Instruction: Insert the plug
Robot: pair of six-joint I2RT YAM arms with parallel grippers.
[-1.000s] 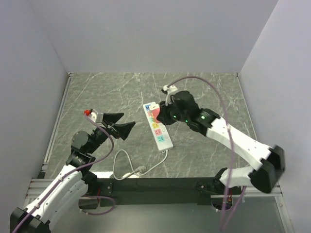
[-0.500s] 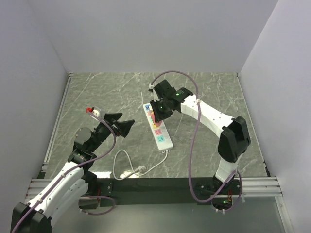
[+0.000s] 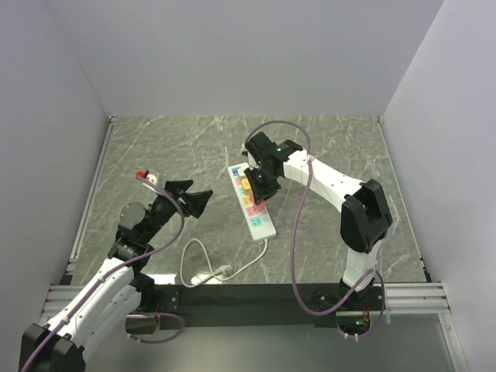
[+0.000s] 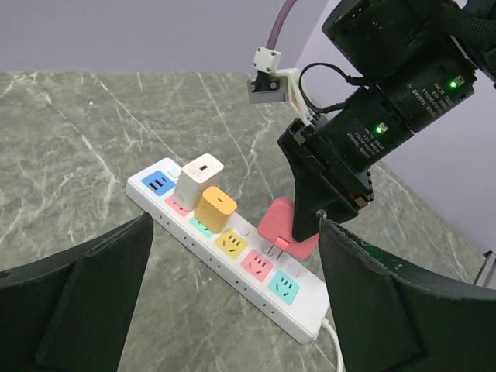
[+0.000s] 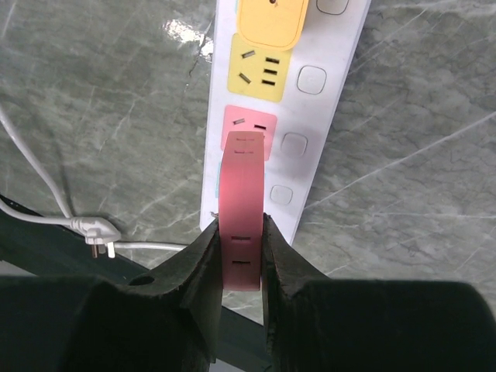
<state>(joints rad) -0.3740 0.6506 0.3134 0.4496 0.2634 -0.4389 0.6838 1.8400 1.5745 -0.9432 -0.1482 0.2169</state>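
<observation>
Off on the left side of the grey-green marbled surface, the left tool hangs above the top with its two black fingers spread wide apart and nothing between them, pointing toward the middle. Near the front edge and a little to its right, a white cord curls in a loop and ends in a loose white mains plug lying flat. The cord runs up into the near end of a white power strip, which lies at a slant in the middle, its far end turned slightly leftward. From the left wrist view the strip's sockets read in a row: a blue one at the far end, then a white adapter and an orange adapter standing plugged in side by side, then a bare yellow socket, a pink socket and a teal socket nearest the cord. The right tool reaches down over the strip from the right, its fingers pressed together on the flat sides of a pink plug. That plug is held tilted just over the pink socket, its metal prongs visible at the socket's face and not seated. The right arm stretches back to the right in white segments, with a mauve cable looping over it.
</observation>
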